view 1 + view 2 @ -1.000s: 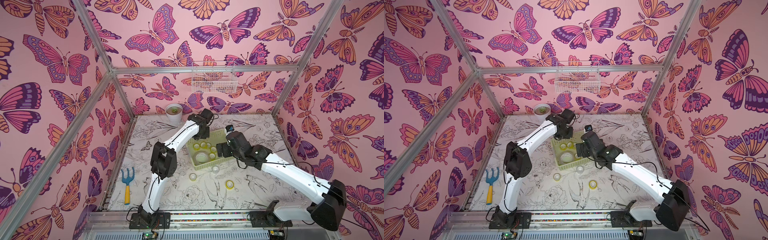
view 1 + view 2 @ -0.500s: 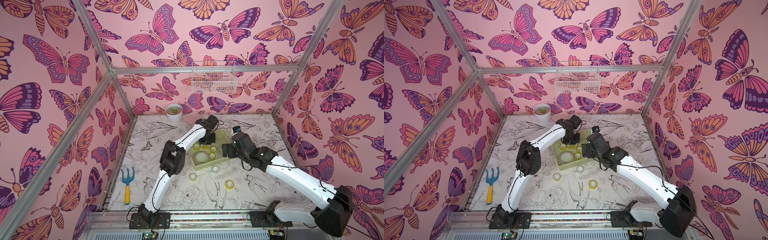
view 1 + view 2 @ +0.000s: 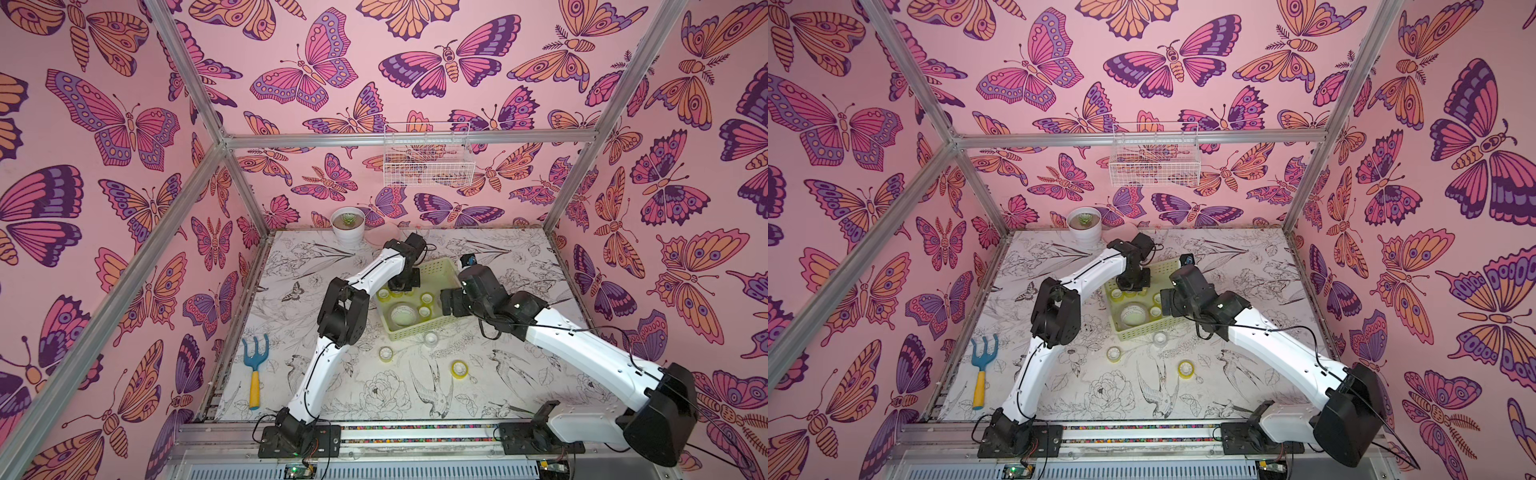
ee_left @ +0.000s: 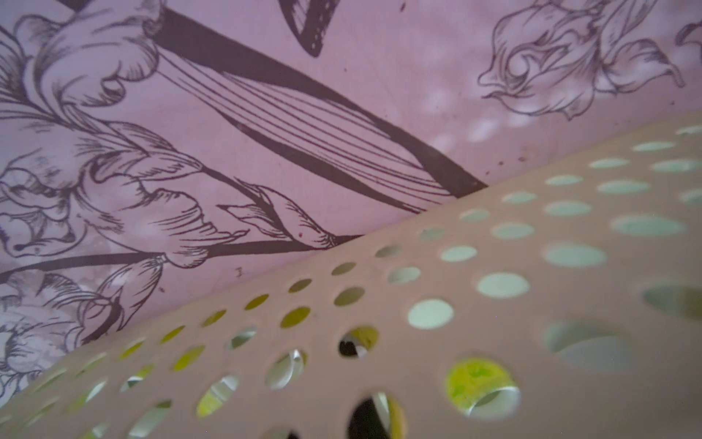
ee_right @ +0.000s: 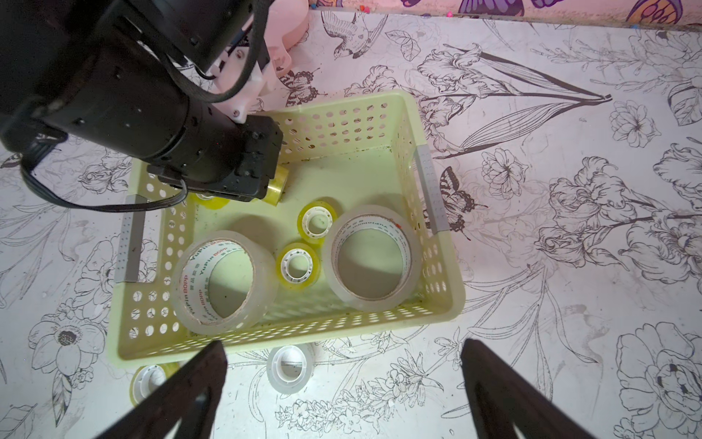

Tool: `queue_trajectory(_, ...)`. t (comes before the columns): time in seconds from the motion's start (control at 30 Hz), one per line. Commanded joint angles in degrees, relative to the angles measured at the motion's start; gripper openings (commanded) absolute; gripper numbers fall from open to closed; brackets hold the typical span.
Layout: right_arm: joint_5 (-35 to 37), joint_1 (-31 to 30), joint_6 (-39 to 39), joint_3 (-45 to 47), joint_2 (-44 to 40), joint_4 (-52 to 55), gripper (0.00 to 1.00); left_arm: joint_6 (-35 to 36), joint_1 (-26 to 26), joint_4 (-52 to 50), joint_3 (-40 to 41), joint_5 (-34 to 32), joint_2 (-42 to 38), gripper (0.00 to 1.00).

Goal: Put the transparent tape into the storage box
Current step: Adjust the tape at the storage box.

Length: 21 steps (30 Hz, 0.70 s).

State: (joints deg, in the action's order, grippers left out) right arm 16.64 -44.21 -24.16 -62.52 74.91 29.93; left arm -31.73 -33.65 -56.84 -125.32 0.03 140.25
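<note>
Left pincer (image 3: 402, 286) closed inside storage box (image 5: 342, 320), right pincer (image 5: 342, 344) wide outside near rim

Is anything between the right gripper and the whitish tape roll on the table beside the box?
Nothing visible does. The whitish roll lies uncovered on the table just outside the storage box, with clear air up to the right gripper.

In the right wrist view, the wide tape roll (image 5: 224, 281) lying in the storage box (image 5: 323, 334) is showing "YuPin BOPP" in reddish-brown print, repeating around its inner cardboard core. Small Chinese characters are running beside it, too small to read. The second wide roll (image 5: 374, 258) is carrying similar print on its core, too blurred to make out.
</note>
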Motion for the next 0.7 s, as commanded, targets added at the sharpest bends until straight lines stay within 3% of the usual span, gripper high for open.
queue_trajectory(0.0,-0.9,0.2,0.2,-2.5,0.9,-0.2,0.99,0.7,0.0,-0.5,1.0,0.7,-3.3,0.02)
queue_trajectory(0.17,-1.1,0.2,0.2,-2.3,1.1,-0.5,0.99,1.8,-0.7,-0.3,0.4,3.1,-5.3,0.13)
queue_trajectory(0.37,-1.3,0.2,0.1,-2.3,1.1,-0.5,0.99,1.7,-1.0,-0.3,1.2,2.0,-8.2,0.18)
queue_trajectory(0.53,-1.9,0.3,0.6,-2.5,1.3,0.1,0.99,1.8,-0.8,-0.3,3.0,0.0,-12.6,0.35)
queue_trajectory(0.63,-2.7,0.3,1.0,-3.1,1.8,1.0,0.99,2.1,-0.7,-0.3,5.1,-1.3,-16.0,0.53)
queue_trajectory(0.67,-3.2,0.3,1.0,-3.3,2.1,1.4,0.99,2.1,-0.7,-0.1,6.3,-1.9,-17.4,0.64)
